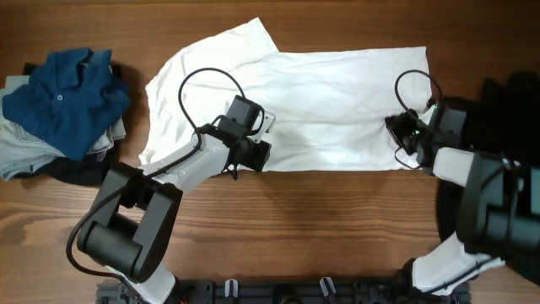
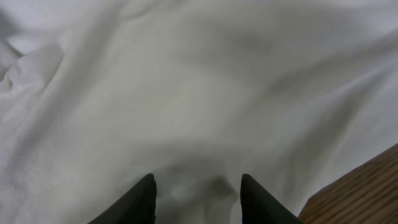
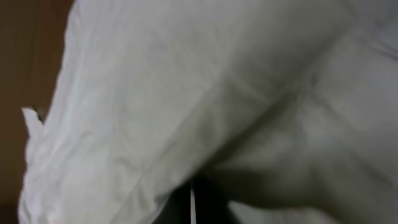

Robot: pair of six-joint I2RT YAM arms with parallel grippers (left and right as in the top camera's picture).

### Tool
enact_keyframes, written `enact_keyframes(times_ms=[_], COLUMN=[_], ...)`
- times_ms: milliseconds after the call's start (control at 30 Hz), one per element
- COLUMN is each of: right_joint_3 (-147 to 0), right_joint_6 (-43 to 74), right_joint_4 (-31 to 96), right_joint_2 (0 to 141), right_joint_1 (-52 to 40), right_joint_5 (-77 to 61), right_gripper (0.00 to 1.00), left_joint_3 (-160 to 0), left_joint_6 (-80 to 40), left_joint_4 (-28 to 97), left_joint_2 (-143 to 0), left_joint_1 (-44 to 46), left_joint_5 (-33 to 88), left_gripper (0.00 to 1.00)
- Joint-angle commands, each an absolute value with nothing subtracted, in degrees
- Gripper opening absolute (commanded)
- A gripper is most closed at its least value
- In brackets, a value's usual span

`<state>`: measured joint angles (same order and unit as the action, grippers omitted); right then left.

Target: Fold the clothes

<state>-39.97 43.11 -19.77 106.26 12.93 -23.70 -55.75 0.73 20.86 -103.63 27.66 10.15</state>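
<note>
**A:** Left tool (image 2: pixel 197 190) with fingers apart: why?

**B:** It hangs over the shirt (image 1: pixel 337 101) by the near edge, likely ready to pinch. The right tool (image 1: pixel 407 133) is closed, seemingly nipping the right hem for a fold.

**A:** And the shirt?

**B:** It is spread flat on the wooden worktop (image 1: pixel 337 219). A blue polo (image 1: pixel 63 101) is heaped to its left.

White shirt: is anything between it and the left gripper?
Nothing visible. The left gripper hangs open directly over the white shirt near its front edge, with only bare fabric between its fingers; the blue polo lies apart.
</note>
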Motion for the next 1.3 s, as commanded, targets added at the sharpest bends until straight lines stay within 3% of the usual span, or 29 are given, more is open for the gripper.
enact_keyframes(times_ms=[0,133,233,333,367,400,533,667,867,1133,1233,1267], right_joint_3=[-39.9,-40.2,-40.2,-40.2,-40.2,-40.2,-40.2,-40.2,-40.1,-40.0,-40.0,-40.0], right_joint_6=[44.7,41.3,34.4,30.2,28.3,27.9,27.0,27.0,27.0,27.1,27.1,27.1], right_joint_4=[-32.0,-34.2,-22.0,-8.8,-1.7,2.0,13.1,21.8,27.1,27.5,27.5,27.5], right_joint_2=[109.8,104.6,98.1,92.5,89.5,88.1,85.1,85.3,85.3,85.3,85.3,85.3], right_joint_1=[12.6,14.6,17.2,20.1,22.3,23.6,27.9,28.8,28.8,28.8,28.8,28.8], right_joint_5=[-32.8,-43.1,-42.0,-35.8,-32.4,-31.0,-28.2,-25.2,-18.6,-17.9,-17.8,-17.8], right_gripper=[0.04,0.06,0.15,0.25,0.36,0.40,0.45,0.51,0.66,0.70,0.70,0.71], left_joint_3=[-54.6,-54.6,-55.3,-58.5,-60.3,-61.0,-61.5,-60.1,-55.3,-46.6,-44.8,-44.6], left_joint_6=[0.6,0.6,-0.3,-4.7,-5.5,-5.7,-10.8,-12.9,-12.9,-16.1,-16.1,-16.1], left_joint_4=[21.5,21.5,22.9,30.5,36.3,39.1,46.9,49.1,48.5,39.6,35.3,34.4], left_joint_2=[-106.5,-106.5,-105.0,-101.7,-99.6,-98.5,-95.0,-95.5,-96.4,-96.4,-96.4,-96.4], left_joint_1=[26.7,26.7,26.5,24.3,22.3,20.9,13.2,2.3,-9.8,-16.6,-16.6,-16.6], left_joint_5=[7.4,7.4,7.0,5.4,5.2,4.9,-1.3,2.7,3.3,9.3,11.6,11.8], left_gripper=[0.44,0.46,0.42,0.45,0.47,0.48,0.53,0.57,0.57,0.61,0.58,0.51])
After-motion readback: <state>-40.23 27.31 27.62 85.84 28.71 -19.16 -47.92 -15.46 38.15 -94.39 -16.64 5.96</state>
